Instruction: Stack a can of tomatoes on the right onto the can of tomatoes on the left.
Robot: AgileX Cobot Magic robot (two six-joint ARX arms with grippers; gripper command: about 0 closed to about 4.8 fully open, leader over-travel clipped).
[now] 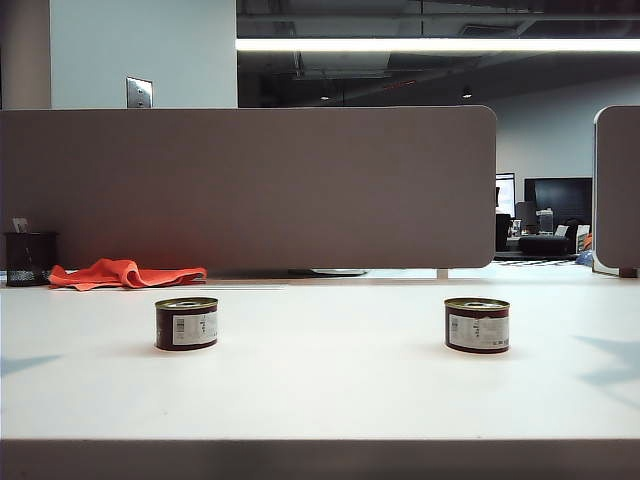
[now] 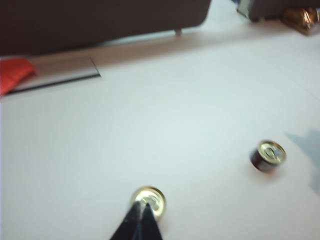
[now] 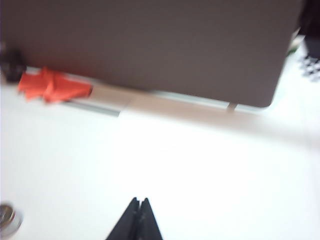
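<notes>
A: Nearest first. Left gripper hangs above the table, tips pressed together, holding nothing. The left tomato can sits just under the tips in the left wrist view.

B: And the right gripper?

A: Also closed to a point, empty, over bare table. Right wrist pic is blurred; a can at its edge, cannot say which.

B: Where are the cans?

A: Both upright on the table, well apart. Right tomato can towards the right side, the left one towards the left.

B: How do they look?

A: Short, dark body, pale label w/ barcode, gold pull-tab lid.

B: Risk?

A: I think the jaws must open first; if they go down closed, they knock the can. Also a low can means little side to grip, so it may slip or land off-centre.

B: Behind?

A: Orange cloth, black cup, grey divider.
</notes>
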